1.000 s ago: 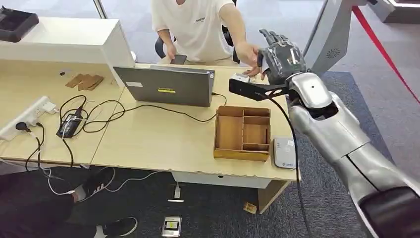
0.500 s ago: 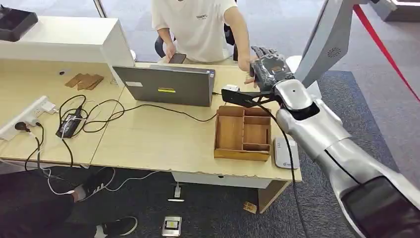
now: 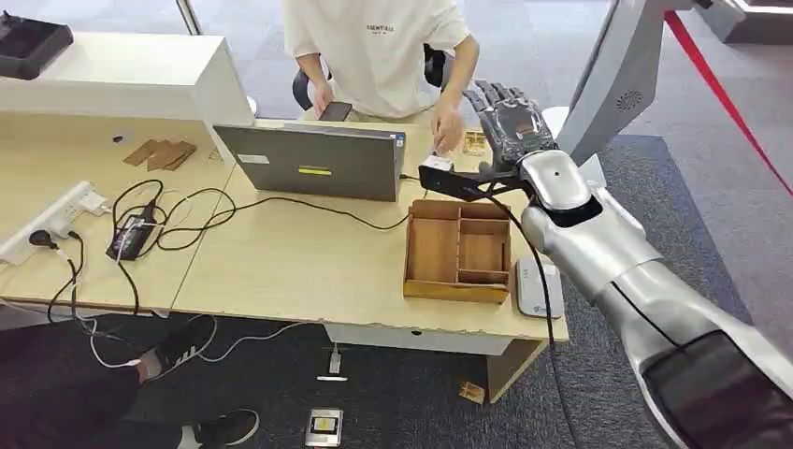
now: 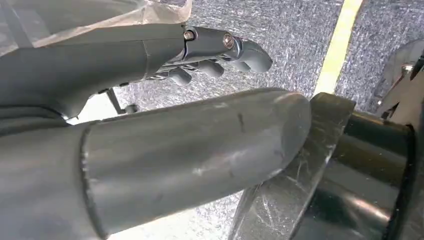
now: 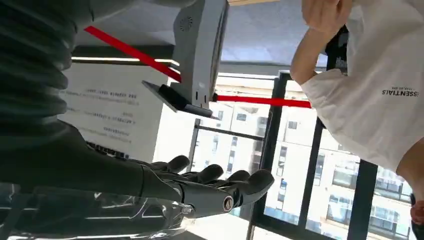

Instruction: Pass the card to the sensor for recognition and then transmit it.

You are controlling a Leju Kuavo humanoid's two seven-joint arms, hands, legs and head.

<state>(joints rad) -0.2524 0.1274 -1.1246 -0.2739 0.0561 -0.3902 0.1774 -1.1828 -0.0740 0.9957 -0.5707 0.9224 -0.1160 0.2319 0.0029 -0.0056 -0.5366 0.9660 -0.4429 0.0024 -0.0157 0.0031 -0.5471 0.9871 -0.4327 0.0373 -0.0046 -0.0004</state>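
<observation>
Right hand (image 3: 510,117) raised over the tabletop's (image 3: 281,262) far right — fingers spread, empty; a person's hand (image 3: 447,126) holds a card (image 3: 474,142) beside it.

A laptop (image 3: 313,161) sits mid-table (image 3: 281,271), a person (image 3: 374,51) behind it. Right of the laptop lies a divided tray (image 3: 458,251); a card reader (image 3: 539,288) lies beside the tray's right.

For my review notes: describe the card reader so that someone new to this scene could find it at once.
Start at the light wooden desk and go to its near right corner, under the silver right arm. Beside the brown wooden compartment tray, on its right, lies the flat white card reader. Unlike the open, divided tray, it is a low white slab with rounded corners and a small mark on top.
</observation>
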